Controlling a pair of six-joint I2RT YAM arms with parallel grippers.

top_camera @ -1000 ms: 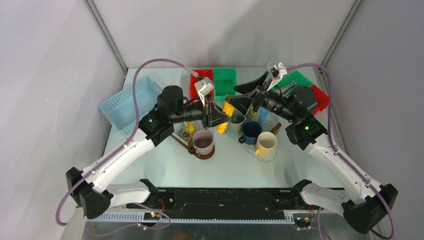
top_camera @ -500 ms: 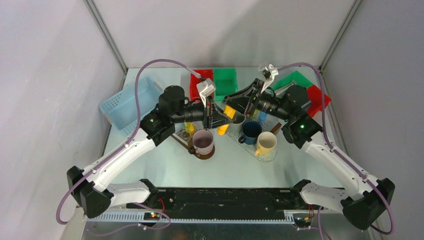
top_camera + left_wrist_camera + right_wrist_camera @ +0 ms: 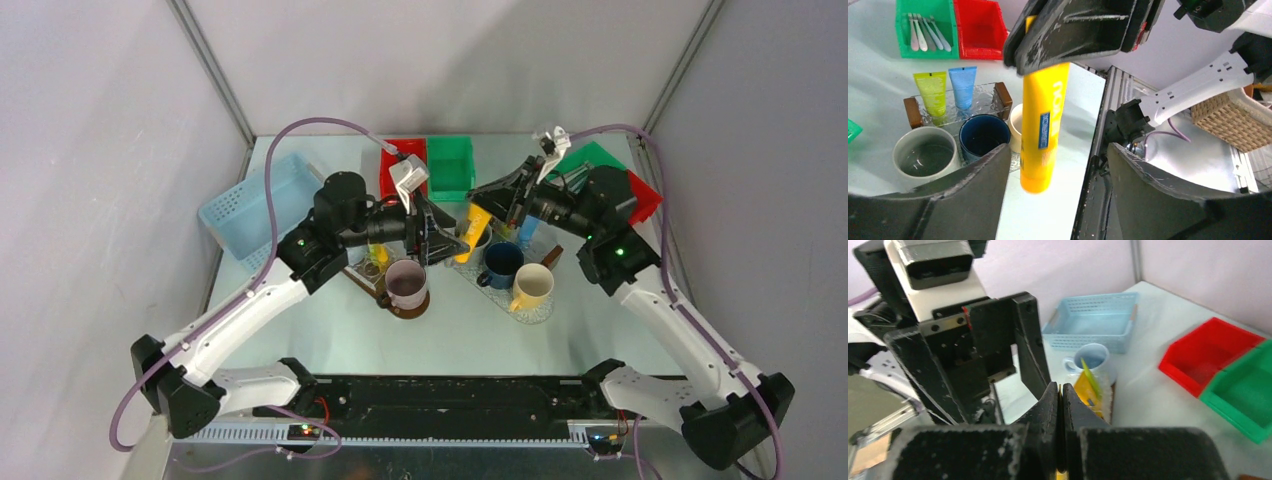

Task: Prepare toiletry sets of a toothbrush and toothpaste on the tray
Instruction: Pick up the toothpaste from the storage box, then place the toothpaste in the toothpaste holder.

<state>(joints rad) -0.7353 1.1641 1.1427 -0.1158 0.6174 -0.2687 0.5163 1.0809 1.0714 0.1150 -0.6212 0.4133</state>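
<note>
Toothpaste, the yellow tube, is hanging cap-down above the tray, well clear of its glass. The right gripper is pinching the tube's flat crimped end, its jaws pressing together with only a thin yellow sliver showing between them. The right arm is reaching in level over the tray's far side, with its wrist pointing towards the left arm. The left arm is stretching across from the opposite side, so the two wrists are facing each other above the tray. The left gripper is standing wide apart, one finger on either side of the tube and neither touching it. White lettering is running lengthwise along the tube, and a small blue label is sitting at mid-length; neither is readable. A lime green tube and a light blue tube are standing side by side on the tray.
</note>
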